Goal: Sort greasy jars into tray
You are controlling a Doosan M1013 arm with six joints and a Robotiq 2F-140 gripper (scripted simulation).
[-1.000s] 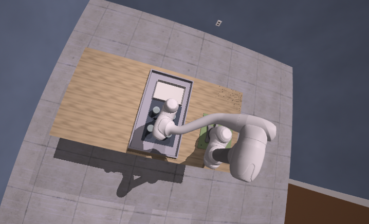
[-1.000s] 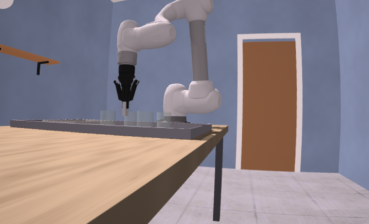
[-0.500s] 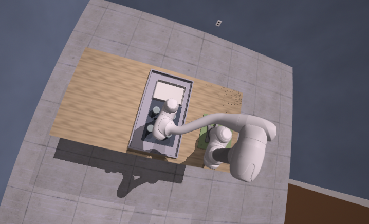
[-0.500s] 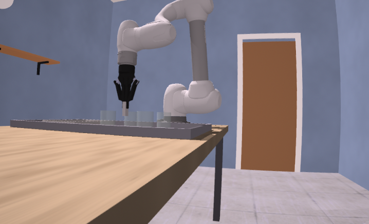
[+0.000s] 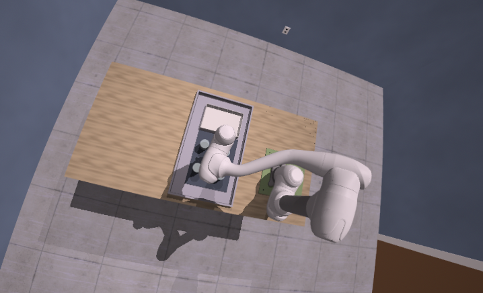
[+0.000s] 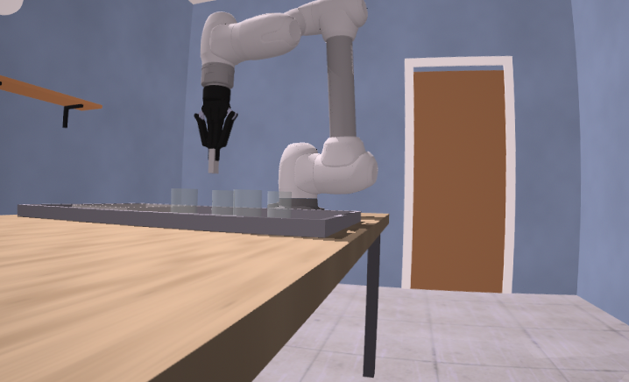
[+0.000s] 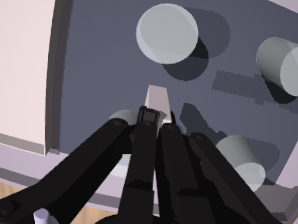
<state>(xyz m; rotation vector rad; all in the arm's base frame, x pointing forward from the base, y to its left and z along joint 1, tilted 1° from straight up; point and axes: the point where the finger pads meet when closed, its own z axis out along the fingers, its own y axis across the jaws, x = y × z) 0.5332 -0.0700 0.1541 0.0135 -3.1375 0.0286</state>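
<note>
My gripper (image 6: pixel 213 166) (image 7: pixel 154 99) is shut and empty, its pale fingertips together above the jar tops. Four pale, translucent jars stand mouth down on the dark drying mat (image 5: pixel 219 187) (image 7: pixel 100 65). One jar (image 5: pixel 204 144) (image 7: pixel 167 33) is just beyond the fingertips in the wrist view. Another jar (image 5: pixel 196 167) (image 7: pixel 280 65) is at its right edge. A third jar (image 7: pixel 242 162) is at lower right, and the fourth jar (image 7: pixel 121 166) is partly hidden behind the fingers. The white tray (image 5: pixel 218 118) (image 7: pixel 22 65) lies beside the mat and shows no jar in its visible part. Grease cannot be seen.
A steel table top with a raised rim (image 6: pixel 165 222) surrounds mat and tray and stands on a wooden table (image 5: pixel 126 127). The arm covers part of the mat and a tray corner in the top view. The arm's base stands on a green plate (image 5: pixel 264 185).
</note>
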